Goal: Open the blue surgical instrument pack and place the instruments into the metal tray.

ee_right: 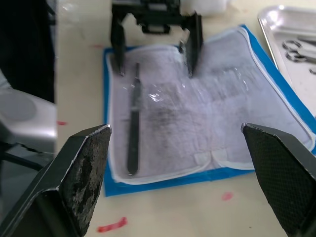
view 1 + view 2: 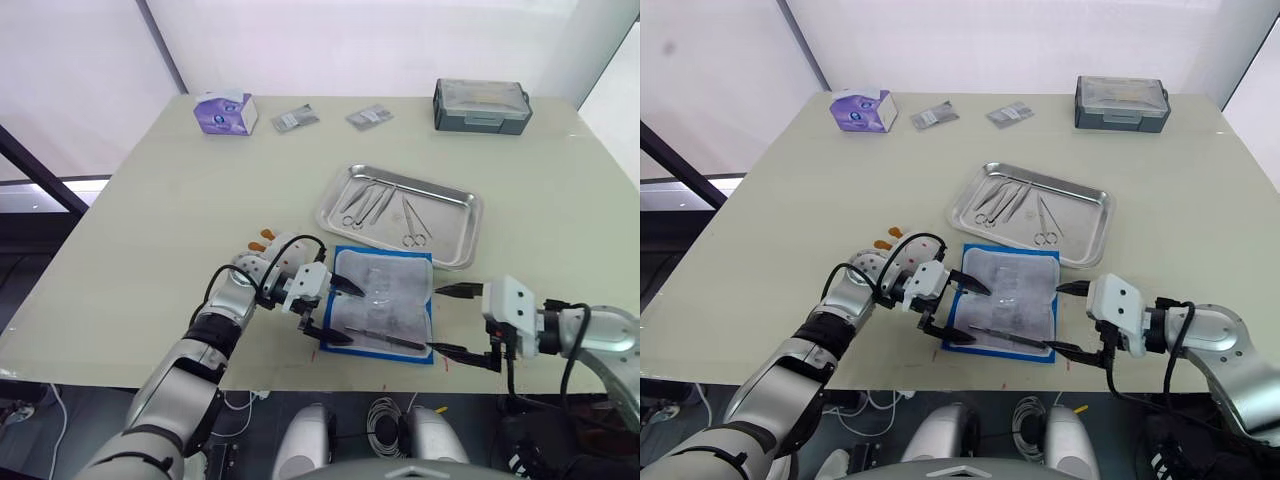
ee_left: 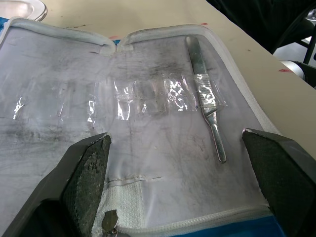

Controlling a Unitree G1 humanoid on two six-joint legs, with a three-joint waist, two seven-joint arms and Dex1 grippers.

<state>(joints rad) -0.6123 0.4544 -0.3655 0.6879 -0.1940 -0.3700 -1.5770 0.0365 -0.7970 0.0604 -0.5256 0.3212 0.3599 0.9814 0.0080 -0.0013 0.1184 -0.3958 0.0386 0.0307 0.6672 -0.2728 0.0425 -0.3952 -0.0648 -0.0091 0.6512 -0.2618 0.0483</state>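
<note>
The blue surgical instrument pack (image 2: pixel 380 300) lies unfolded near the table's front edge, pale clear-pocketed lining (image 3: pixel 98 74) up. One slim silver instrument (image 2: pixel 385 338) rests in it along its front side, tucked under a clear strap (image 3: pixel 207 98). Behind the pack stands the metal tray (image 2: pixel 447 228), holding several instruments (image 2: pixel 385 205), scissors and forceps among them. My left gripper (image 2: pixel 356 316) is open over the pack's left edge, empty. My right gripper (image 2: pixel 434 320) is open at the pack's right edge, empty, facing the left gripper (image 1: pixel 155 69) across the lining.
A grey lidded box (image 2: pixel 482 105) sits at the back right. A purple tissue box (image 2: pixel 225 112) and two small packets (image 2: pixel 294 119) (image 2: pixel 369 116) lie along the back. The table's front edge runs just below the pack.
</note>
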